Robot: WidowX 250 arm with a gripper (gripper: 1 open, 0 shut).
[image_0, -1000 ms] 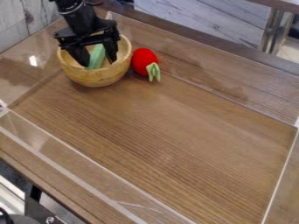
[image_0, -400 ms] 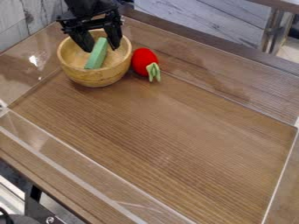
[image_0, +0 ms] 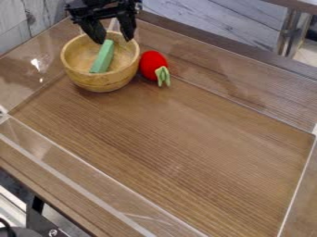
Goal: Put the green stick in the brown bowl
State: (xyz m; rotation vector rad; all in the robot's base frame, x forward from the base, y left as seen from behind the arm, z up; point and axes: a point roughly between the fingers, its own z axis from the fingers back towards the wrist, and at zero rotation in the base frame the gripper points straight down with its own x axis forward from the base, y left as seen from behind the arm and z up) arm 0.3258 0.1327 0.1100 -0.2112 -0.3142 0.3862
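Note:
The green stick (image_0: pixel 103 56) lies tilted inside the brown bowl (image_0: pixel 84 81), its upper end leaning on the far rim. The bowl sits at the table's far left. My gripper (image_0: pixel 107 29) hangs just above the bowl's far side, black fingers spread open, nothing between them, clear of the stick.
A red strawberry-like toy (image_0: pixel 152 66) with green leaves lies right beside the bowl on its right. The wooden table (image_0: pixel 186 139) has clear raised walls along its edges. A metal frame leg (image_0: pixel 290 37) stands at the far right.
The gripper has risen out of the bowl and away from the stick, staying open. The green stick remains lying in the bowl.

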